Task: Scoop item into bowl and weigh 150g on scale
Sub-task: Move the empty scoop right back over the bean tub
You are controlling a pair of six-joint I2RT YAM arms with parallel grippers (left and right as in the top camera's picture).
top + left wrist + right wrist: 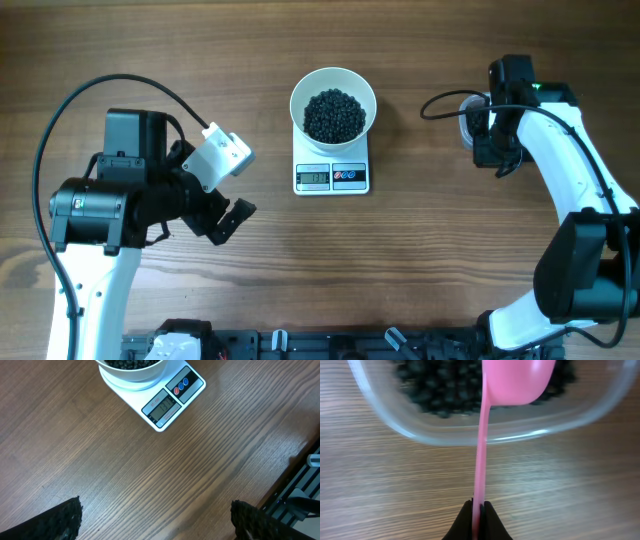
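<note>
My right gripper [477, 510]: shut on the spoon, the two black tips pinching the end of its thin handle.
Spoon [481, 450]: smooth pink plastic. The handle is a flat narrow strip and the scoop is rounded.
Spoon's long axis: it runs straight out from my right gripper, with the scoop at the far end over the tub. I cannot tell whether the scoop holds anything.
Tub [470, 435]: clear plastic with rounded corners and a thick, blurred rim. It sits towards the far right of the desk, partly hidden under my right arm in the overhead view.
Beans in the tub [440, 390]: small, round, glossy and black, lying loose against the far wall.
My left gripper [157, 517]: wide open and holding nothing. It hangs over bare wood to the left of the scale, its dark, rough-surfaced tips at the lower corners of the wrist view.
Scale [332, 177]: a white rectangular slab with rounded corners, in the middle of the desk towards the far edge.
Scale's direction: its long axis runs far to near. The grey display, with a red and two blue buttons beside it, faces the near edge. The digits read about 131.
Bowl [296, 100]: round, plain, smooth and white. It stands on the far part of the scale and is as wide as the scale.
Beans in the bowl [334, 115]: a dark, pebbly heap covering the bottom, well below the rim.
Desk [420, 250]: brown wood with long grain lines running left to right.
</note>
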